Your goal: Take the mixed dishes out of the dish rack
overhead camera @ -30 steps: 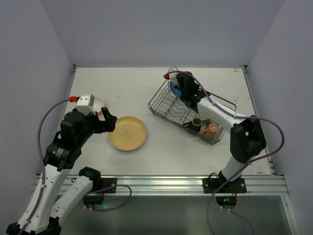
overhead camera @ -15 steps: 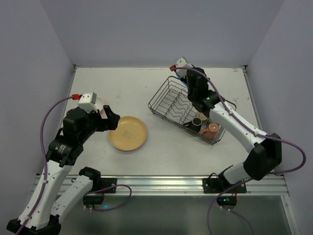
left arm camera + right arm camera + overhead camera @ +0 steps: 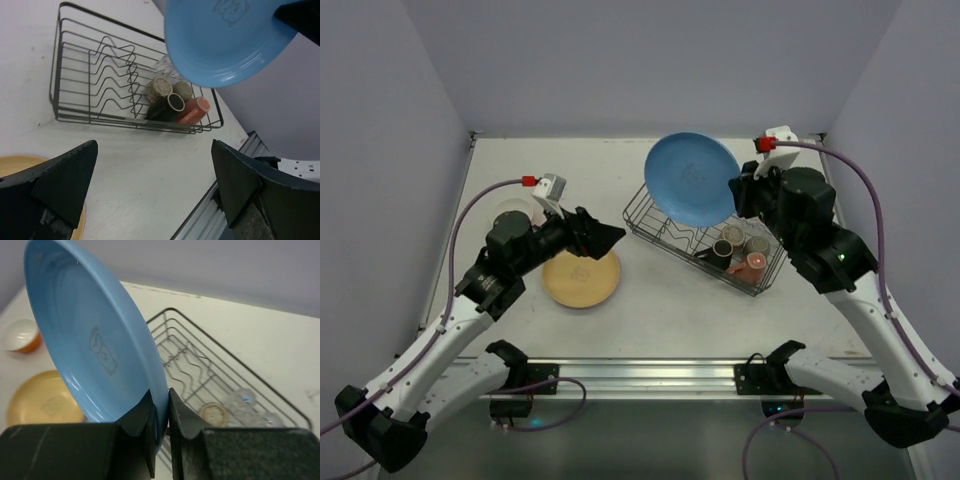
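I find the right hand pinching the blue plate, just lifted clear of the dish rack; left hand spread.

Robot lab/test cell. White tabletop boxed in on 3 sides by plain lilac-grey walls; left arm & right arm bolted to an alu rail at near edge, purple cables looping off them. A dish rack w/ cups sits askew on the tabletop.
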